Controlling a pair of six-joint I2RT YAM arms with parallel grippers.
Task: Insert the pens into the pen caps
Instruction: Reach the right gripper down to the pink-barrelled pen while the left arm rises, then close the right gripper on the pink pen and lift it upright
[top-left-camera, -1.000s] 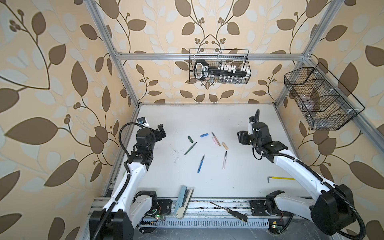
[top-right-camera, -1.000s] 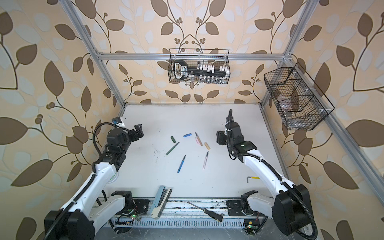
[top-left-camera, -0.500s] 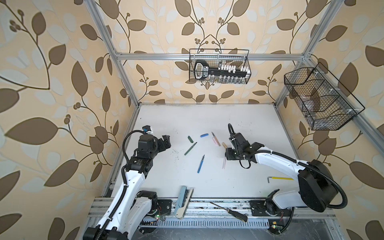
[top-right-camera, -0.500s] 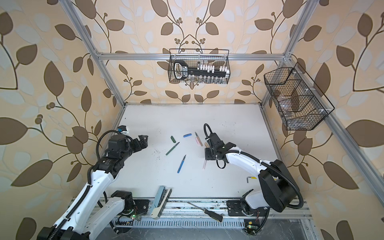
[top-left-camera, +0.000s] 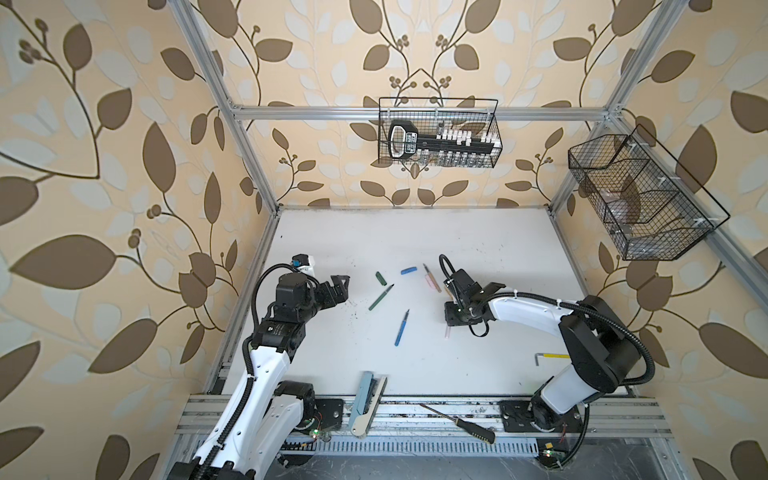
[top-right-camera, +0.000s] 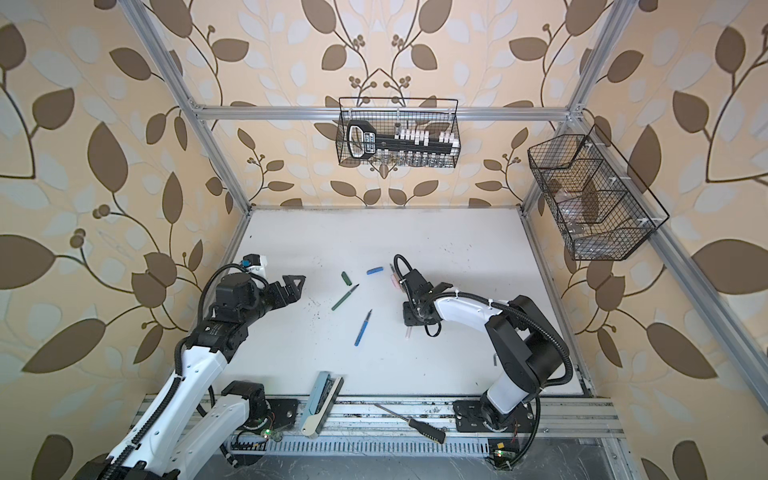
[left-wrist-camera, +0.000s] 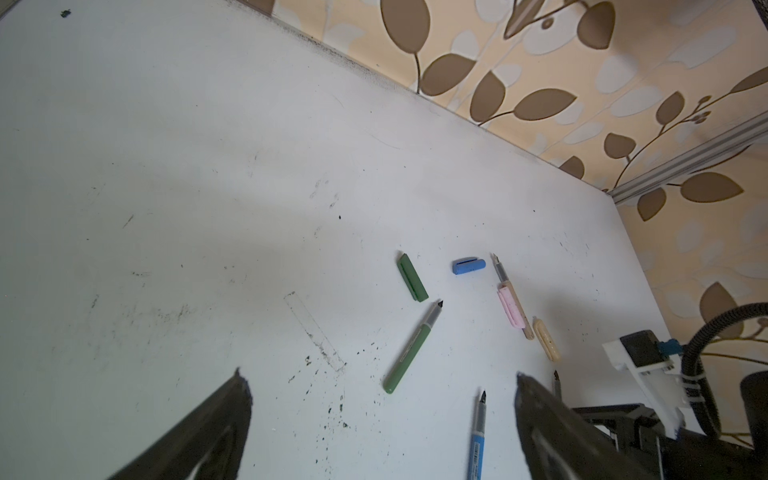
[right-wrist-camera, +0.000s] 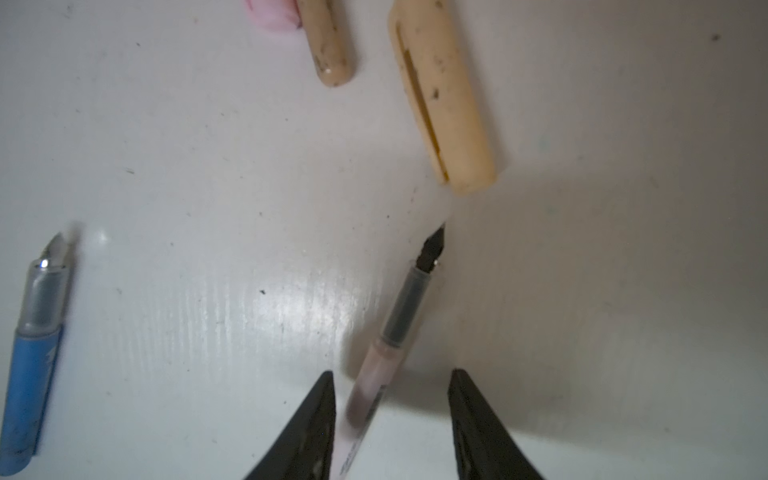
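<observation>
Several pens and pen caps lie mid-table. The green cap (top-left-camera: 379, 278) sits by the green pen (top-left-camera: 380, 297). The blue cap (top-left-camera: 409, 271) lies apart from the blue pen (top-left-camera: 402, 328). The pink cap (left-wrist-camera: 510, 307) rests against the tan pen (left-wrist-camera: 500, 272), with the tan cap (right-wrist-camera: 442, 99) beside them. My right gripper (right-wrist-camera: 391, 373) is down at the table, open, its jaws straddling the pale pink pen (right-wrist-camera: 399, 324); the pen lies close to one finger with a gap to the other. My left gripper (top-left-camera: 341, 286) hovers open and empty left of the green pen.
A yellow hex key (top-left-camera: 552, 356) lies at the right front. A black-handled screwdriver (top-left-camera: 459, 424) and a pale blue case (top-left-camera: 365, 397) rest on the front rail. Wire baskets hang on the back wall (top-left-camera: 438, 133) and the right wall (top-left-camera: 640, 199).
My right arm swung down and leftward from a raised pose onto the pink pen, and its jaws have narrowed around it. The left arm dipped slightly toward the table.
</observation>
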